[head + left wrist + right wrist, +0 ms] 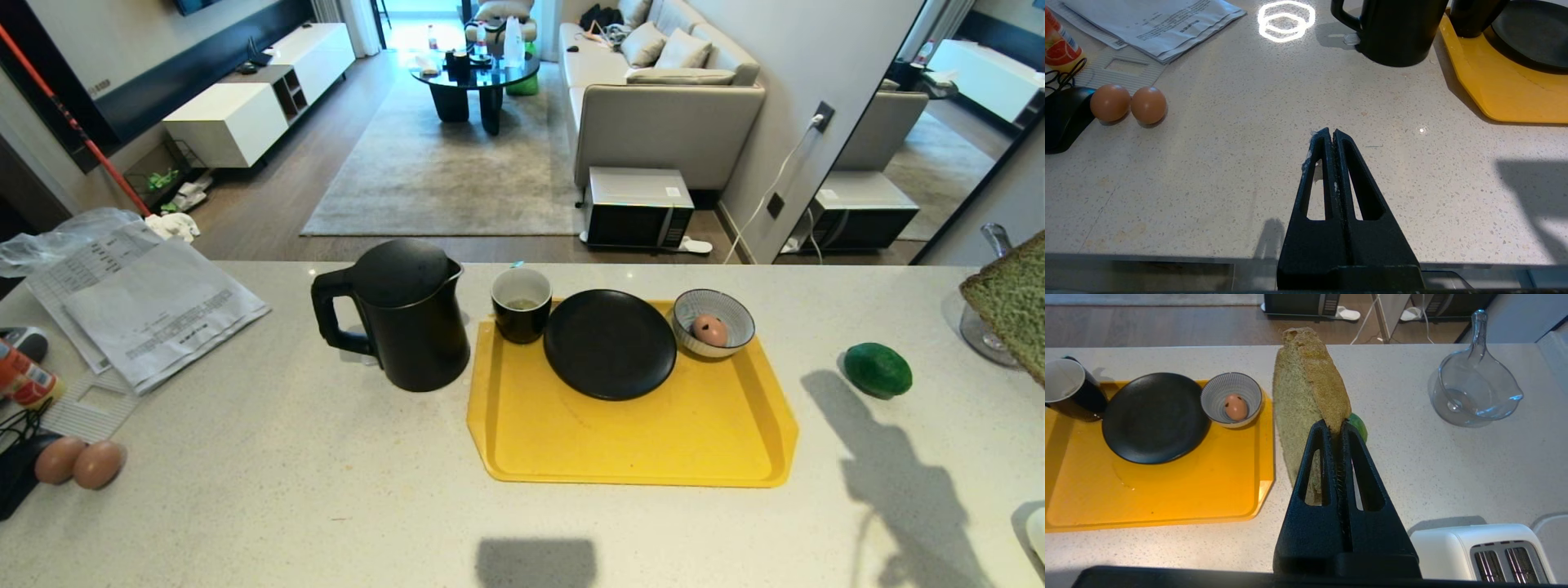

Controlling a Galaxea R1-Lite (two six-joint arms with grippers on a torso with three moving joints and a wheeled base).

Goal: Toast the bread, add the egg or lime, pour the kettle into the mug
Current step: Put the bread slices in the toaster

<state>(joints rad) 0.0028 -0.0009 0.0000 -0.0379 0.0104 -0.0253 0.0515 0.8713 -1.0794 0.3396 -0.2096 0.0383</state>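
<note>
A: where's the bread (pixel 1306 388) rn?

B: pinched by its crust edge in the right end effector (pixel 1336 426), up off the table (pixel 1412 465), near the white toaster (pixel 1486 551). Lime (pixel 878 369) sits right of the yellow tray (pixel 637 441).

A: left one?

B: left end effector (pixel 1330 132) pressed together, empty, above bare table.
</note>
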